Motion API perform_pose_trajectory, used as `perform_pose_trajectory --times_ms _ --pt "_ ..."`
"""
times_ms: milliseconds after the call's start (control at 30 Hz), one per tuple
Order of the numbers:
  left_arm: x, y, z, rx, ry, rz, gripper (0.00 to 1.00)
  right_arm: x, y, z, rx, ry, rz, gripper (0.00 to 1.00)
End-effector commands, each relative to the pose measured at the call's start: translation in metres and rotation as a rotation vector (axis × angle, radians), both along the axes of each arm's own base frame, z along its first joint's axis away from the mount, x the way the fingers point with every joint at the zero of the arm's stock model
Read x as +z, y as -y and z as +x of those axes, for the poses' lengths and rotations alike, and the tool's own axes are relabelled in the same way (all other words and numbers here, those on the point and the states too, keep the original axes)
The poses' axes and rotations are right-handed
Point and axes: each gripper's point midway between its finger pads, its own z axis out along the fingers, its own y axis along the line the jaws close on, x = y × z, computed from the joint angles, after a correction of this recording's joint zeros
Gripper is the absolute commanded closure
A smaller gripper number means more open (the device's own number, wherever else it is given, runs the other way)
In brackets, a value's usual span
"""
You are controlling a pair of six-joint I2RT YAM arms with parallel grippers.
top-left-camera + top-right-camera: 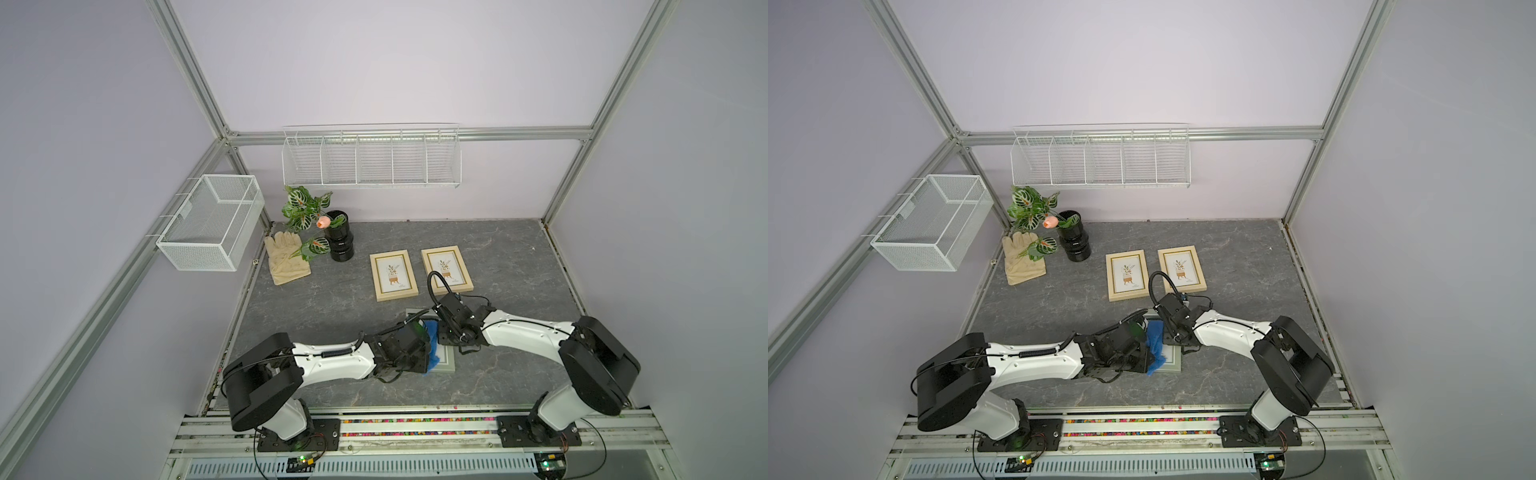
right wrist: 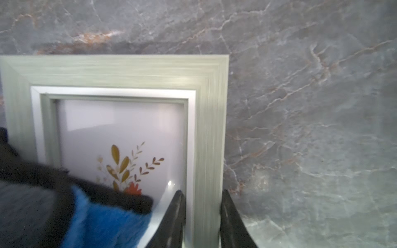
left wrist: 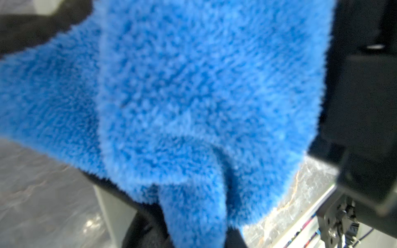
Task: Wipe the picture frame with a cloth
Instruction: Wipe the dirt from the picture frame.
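A grey marbled table seen from above, with two robot arms reaching in from the near edge toward its middle. Between them, near the front centre, the picture frame lies flat; it is grey-green and holds a print of leaves and a red flower.

The left gripper is closed on the cloth, a fluffy royal-blue cloth. In the left wrist view the cloth fills nearly the whole picture and hides most of the fingers. In the right wrist view a black finger of the left gripper lies on top of the cloth, which rests on the glass over the left part of the frame.

The right gripper is clamped on the frame's right-hand rail: one finger stands on the glass side, the other on the outer edge, with the rail between them.

Farther back lie two wooden frames side by side. At the far left are a beige glove and a black vase of leaves.
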Motion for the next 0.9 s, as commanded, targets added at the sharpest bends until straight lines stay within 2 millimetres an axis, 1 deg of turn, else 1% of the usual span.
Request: perform_pose_trajectory --times_ms 0,33,100,233,300,333,400,500,567,633,767,867 --pt "-0.03 -0.038 -0.026 0.004 -0.089 0.118 1.0 -0.021 0.024 -0.013 -0.008 -0.075 -0.113 0.81" --pt "-0.031 -0.04 -0.026 0.008 -0.093 0.116 1.0 -0.022 0.024 -0.013 -0.009 -0.077 -0.112 0.81" --pt "-0.03 -0.035 -0.026 0.004 -0.093 0.093 1.0 -0.022 0.023 -0.013 -0.01 -0.078 -0.107 0.81" --pt "-0.022 -0.016 -0.02 -0.029 -0.073 0.073 1.0 -0.02 0.022 -0.012 -0.01 -0.075 -0.106 0.81" --pt "-0.022 -0.012 -0.019 -0.032 -0.076 0.075 1.0 -0.019 0.023 -0.013 -0.011 -0.075 -0.108 0.81" --pt "-0.024 -0.015 -0.019 -0.028 -0.079 0.089 1.0 -0.02 0.024 -0.013 -0.011 -0.075 -0.113 0.82" --pt "-0.029 -0.028 -0.02 -0.009 -0.077 0.119 1.0 -0.02 0.026 -0.014 -0.012 -0.077 -0.116 0.81" --pt "-0.037 -0.057 -0.018 0.041 -0.094 0.138 1.0 -0.023 0.026 -0.014 -0.011 -0.08 -0.118 0.82" --pt "-0.038 -0.074 -0.018 0.06 -0.092 0.158 1.0 -0.024 0.024 -0.013 -0.011 -0.083 -0.118 0.81" --pt "-0.033 -0.084 -0.014 0.067 -0.07 0.178 1.0 -0.024 0.022 -0.011 -0.007 -0.082 -0.115 0.81" --pt "-0.016 -0.089 -0.002 0.089 -0.015 0.158 1.0 -0.025 0.016 -0.006 0.003 -0.08 -0.111 0.81" --pt "0.002 -0.08 0.009 0.079 0.037 0.103 1.0 -0.027 0.015 -0.006 0.008 -0.089 -0.115 0.81"
